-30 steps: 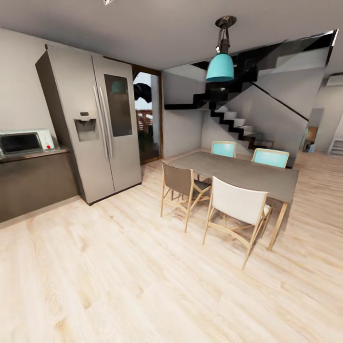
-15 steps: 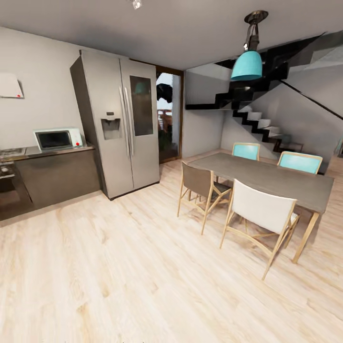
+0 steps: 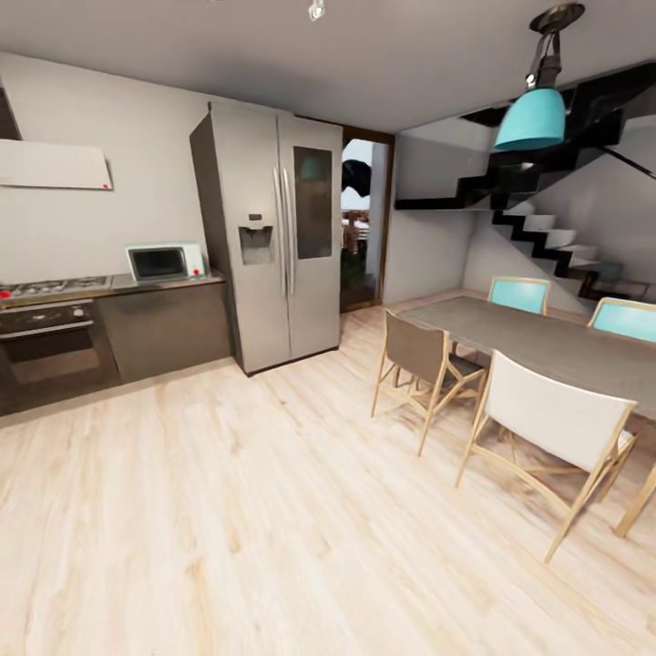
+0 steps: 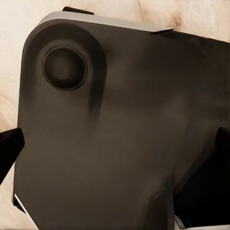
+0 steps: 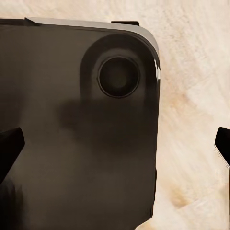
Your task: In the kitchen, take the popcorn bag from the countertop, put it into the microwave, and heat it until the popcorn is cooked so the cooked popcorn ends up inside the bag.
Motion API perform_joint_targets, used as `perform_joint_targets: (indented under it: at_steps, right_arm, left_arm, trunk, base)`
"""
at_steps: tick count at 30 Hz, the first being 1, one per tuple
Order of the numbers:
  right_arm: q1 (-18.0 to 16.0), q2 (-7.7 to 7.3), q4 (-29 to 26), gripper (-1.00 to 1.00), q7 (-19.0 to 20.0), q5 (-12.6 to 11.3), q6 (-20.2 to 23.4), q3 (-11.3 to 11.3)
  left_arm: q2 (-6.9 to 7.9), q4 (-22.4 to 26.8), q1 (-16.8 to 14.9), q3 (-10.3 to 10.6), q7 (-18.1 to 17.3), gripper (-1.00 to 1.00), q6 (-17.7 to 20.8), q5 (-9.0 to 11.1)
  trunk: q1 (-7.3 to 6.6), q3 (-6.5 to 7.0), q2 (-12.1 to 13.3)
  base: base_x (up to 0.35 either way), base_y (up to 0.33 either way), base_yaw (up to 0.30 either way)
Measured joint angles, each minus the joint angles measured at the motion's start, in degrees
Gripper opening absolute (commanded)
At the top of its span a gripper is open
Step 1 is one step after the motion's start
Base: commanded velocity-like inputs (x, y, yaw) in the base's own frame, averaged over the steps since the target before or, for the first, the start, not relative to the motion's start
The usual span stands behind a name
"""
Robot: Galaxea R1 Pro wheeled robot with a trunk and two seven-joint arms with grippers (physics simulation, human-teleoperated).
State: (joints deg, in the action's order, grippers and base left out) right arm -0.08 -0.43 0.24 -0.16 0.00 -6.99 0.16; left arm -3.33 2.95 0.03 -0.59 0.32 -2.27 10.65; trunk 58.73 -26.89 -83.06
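We are looking across a wood floor (image 3: pixel 228 510) toward the kitchen (image 3: pixel 100 273) at the far left of the head view. The white microwave (image 3: pixel 166 261) is sitting on the countertop (image 3: pixel 169 282), just beside a tall steel fridge (image 3: pixel 273 237), its door shut. A gas hob (image 3: pixel 55 287) and a built-in oven (image 3: pixel 55 342) are standing further left, under a flat white hood (image 3: pixel 55 166). We are not making out the popcorn bag anywhere on that worktop. To the right, a dark dining table (image 3: pixel 547 342) is standing with 4 chairs around it, the nearest a white chair (image 3: pixel 556 428), below a turquoise pendant lamp (image 3: pixel 533 118).

In each wrist view, we are seeing 2 dark fingertips (image 4: pixel 9 151) (image 5: pixel 9 146) at opposite edges, well apart and holding nothing, over the robot's dark base (image 4: pixel 110 143) (image 5: pixel 76 134).
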Motion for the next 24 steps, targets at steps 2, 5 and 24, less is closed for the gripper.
perform_joint_targets:
  at_steps: [2, 5, 24]
  right_arm:
    - [0.00, 0.00, 0.00, 1.00, 0.00, 0.00, 0.01, 0.00]
    - [0.00, 0.00, 0.00, 1.00, 0.00, 0.00, 0.01, 0.00]
    - [0.00, 0.00, 0.00, 1.00, 0.00, 0.00, 0.02, 0.00]
  left_arm:
    - [0.00, 0.01, -0.02, 0.00, 0.00, 1.00, 0.01, 0.00]
    - [0.00, 0.01, -0.02, 0.00, 0.00, 1.00, 0.01, 0.00]
    - [0.00, 0.00, -0.01, 0.00, 0.00, 1.00, 0.02, 0.09]
  trunk:
    - [0.00, 0.00, 0.00]
    - [0.00, 0.00, 0.00]
    - [0.00, 0.00, 0.00]
  base:
    - [0.000, 0.000, 0.274]
    - [0.000, 0.000, 0.274]
    - [0.000, 0.000, 0.274]
